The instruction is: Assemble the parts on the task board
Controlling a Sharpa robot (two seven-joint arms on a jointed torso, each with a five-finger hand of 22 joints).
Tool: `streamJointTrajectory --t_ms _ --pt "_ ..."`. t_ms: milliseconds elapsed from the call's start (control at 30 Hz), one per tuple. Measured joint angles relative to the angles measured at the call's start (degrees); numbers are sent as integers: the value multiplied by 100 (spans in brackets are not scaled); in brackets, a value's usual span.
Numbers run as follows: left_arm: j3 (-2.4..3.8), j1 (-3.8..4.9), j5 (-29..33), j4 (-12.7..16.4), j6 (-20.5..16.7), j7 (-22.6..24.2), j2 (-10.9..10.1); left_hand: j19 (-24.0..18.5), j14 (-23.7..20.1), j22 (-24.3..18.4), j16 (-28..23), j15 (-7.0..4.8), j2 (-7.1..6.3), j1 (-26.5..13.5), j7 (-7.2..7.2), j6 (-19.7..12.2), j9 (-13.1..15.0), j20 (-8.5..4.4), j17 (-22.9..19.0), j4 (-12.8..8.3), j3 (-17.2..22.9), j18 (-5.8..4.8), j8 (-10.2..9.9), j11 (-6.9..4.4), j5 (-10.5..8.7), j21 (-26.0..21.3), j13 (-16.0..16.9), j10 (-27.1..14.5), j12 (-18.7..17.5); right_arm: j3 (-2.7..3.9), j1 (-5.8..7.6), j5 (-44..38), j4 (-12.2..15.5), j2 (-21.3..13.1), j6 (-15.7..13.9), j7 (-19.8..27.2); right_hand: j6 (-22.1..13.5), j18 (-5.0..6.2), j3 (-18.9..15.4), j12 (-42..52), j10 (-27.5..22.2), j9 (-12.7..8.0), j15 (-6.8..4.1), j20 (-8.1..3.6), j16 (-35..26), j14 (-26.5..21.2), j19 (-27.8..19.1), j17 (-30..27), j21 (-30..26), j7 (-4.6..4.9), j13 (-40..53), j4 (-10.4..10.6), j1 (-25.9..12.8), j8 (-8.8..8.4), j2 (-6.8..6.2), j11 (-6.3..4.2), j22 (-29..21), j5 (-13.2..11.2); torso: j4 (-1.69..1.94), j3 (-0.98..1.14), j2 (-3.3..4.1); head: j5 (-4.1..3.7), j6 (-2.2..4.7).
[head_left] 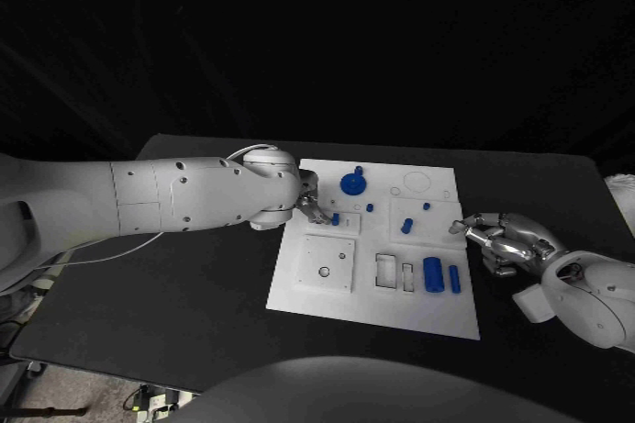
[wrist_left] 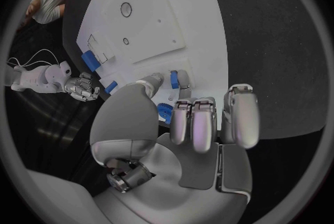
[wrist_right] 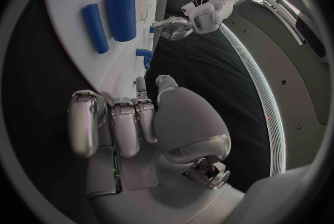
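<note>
While your left hand (head_left: 312, 205) pinches a small blue part (wrist_left: 174, 79) at the task board's (head_left: 331, 299) left edge, its fingers half hide it. Your right hand (head_left: 496, 244) sits curled beside the right edge; it isn't holding anything.

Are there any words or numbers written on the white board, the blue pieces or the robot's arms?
None: no view shows any word, number or sign.
Task board: plain white, with holes and slots and no writing.
Blue parts: no marks.
Left hand and right hand: no label to read.
</note>
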Motion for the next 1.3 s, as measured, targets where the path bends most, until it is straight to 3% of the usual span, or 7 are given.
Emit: streamJointTrajectory --t_ms 467,867,1067,1300 --pt "-3 -6 -8 49 -35 20 -80 0 0 0 0 -1 12 -29 0 0 -7 0 -1 -7 -360 0 -23 0 0 0 0 0 0 0 -2 0 -6 1 11 -4 0 0 0 3 0 0 0 0 0 0 0 0 0 0 0 0 0 0 0 0 -1 0 1 0 1 -3 0" --pt "-7 -12 -58 145 -37 16 -226 0 0 0 0 0 -42 555 -1 -1 1 0 -2 -8 -670 0 -24 0 124 1 0 0 0 0 -2 0 -6 -1 22 -9 0 0 0 -10 0 1 0 0 0 0 0 4 0 0 1 0 -1 0 -1 0 -1 0 1 -3 1 -10 0" --pt "-8 -12 -77 223 -38 28 -289 0 0 2 0 -1 -103 773 -1 -1 -19 0 -2 2 -500 0 -23 0 -260 1 0 0 0 0 -3 0 -6 -1 26 -11 0 0 0 -10 0 1 0 0 0 0 0 4 0 0 1 0 -1 0 -1 0 -2 0 3 -3 1 -16 0" --pt "-8 -12 -84 283 -50 69 -347 0 0 4 0 -1 -126 796 -1 -1 -28 0 -2 0 -421 0 -23 -1 -429 1 0 0 0 0 -4 0 -9 0 29 -13 0 0 0 -9 0 1 0 0 0 0 0 3 0 0 1 0 -1 0 -1 0 -2 0 3 -2 -2 -16 0"
